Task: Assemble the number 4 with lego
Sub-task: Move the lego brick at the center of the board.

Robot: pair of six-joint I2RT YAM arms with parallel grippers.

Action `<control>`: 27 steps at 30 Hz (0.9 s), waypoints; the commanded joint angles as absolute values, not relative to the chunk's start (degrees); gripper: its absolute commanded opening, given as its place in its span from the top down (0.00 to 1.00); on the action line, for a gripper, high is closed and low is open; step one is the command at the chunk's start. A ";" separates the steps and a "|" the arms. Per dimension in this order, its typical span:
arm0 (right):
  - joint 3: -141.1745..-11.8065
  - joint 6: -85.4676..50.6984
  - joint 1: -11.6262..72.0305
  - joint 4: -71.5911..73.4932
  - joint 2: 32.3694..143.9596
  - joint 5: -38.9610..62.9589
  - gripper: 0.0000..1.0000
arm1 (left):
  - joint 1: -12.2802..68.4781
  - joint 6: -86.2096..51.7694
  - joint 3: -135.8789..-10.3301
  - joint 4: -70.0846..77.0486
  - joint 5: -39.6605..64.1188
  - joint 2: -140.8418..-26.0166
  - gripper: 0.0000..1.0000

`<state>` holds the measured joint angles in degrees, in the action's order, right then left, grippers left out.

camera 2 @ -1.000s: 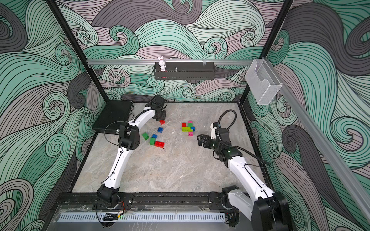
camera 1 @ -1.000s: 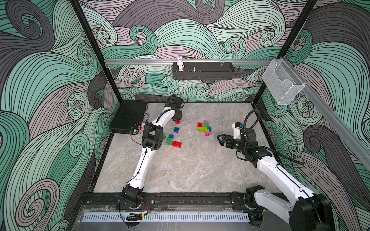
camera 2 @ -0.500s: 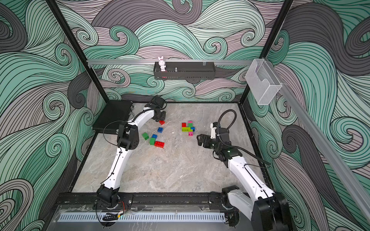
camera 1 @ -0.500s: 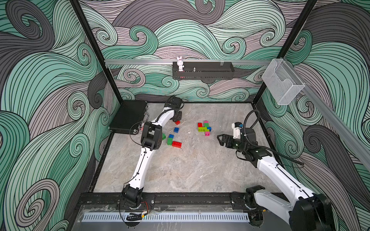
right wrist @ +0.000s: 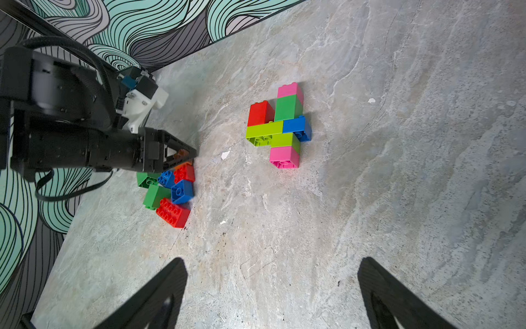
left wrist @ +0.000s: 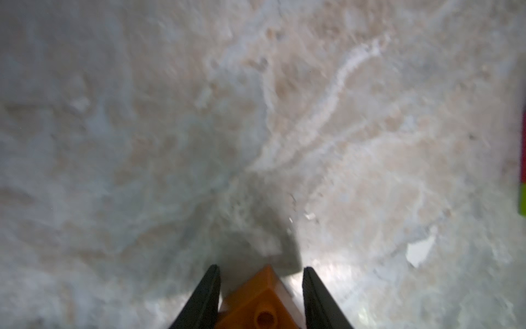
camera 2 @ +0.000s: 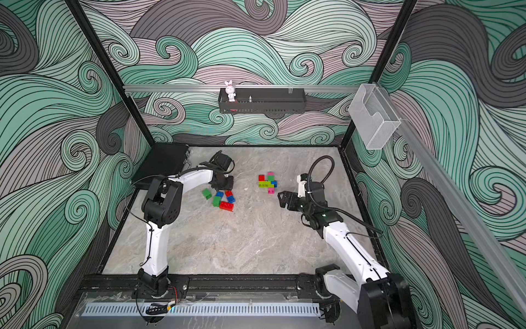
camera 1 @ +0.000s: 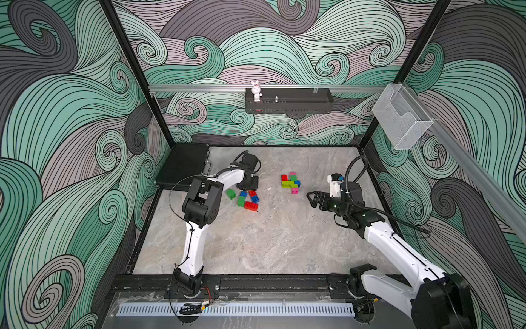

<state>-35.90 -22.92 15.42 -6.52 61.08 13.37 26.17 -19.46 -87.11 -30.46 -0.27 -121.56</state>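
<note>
The orange brick [left wrist: 256, 300] is clamped in the left gripper [left wrist: 261, 269]. It is well apart from the part-built figure [camera 1: 291, 182], on the figure's left-arm side, as are the loose bricks [camera 1: 245, 198]. The right gripper [right wrist: 273, 259] is spread wide and empty, near the figure's opposite side. Judged carry direction: toward the front of the table.

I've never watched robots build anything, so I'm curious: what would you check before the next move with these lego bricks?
1. Brick in the left hand: ok, it is shut on the orange brick.
2. Grip square on it: cannot tell, that view is blurred.
3. Is the right hand free: ok, open and empty.
4. Is the built figure untouched: ok, neither hand touches it.
5. Do the loose bricks lie apart from the figure: ok.
</note>
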 commanded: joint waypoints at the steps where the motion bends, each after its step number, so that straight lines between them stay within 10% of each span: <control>1: -36.24 -22.09 16.13 -5.14 62.17 14.43 0.05 | 30.22 -23.87 -78.92 -30.27 4.21 -119.78 0.82; 13: -37.68 -17.87 21.88 -6.80 69.95 16.14 0.05 | 41.95 -23.64 -71.46 -31.72 6.60 -111.95 0.76; 27: -42.37 -14.37 32.32 -11.63 80.29 15.91 0.11 | 42.03 -22.26 -62.19 -24.87 -2.31 -90.35 0.23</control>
<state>-40.01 -15.44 30.04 -9.26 78.59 15.46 42.63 -20.75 -62.41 -26.50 2.85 -95.57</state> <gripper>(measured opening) 0.897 0.751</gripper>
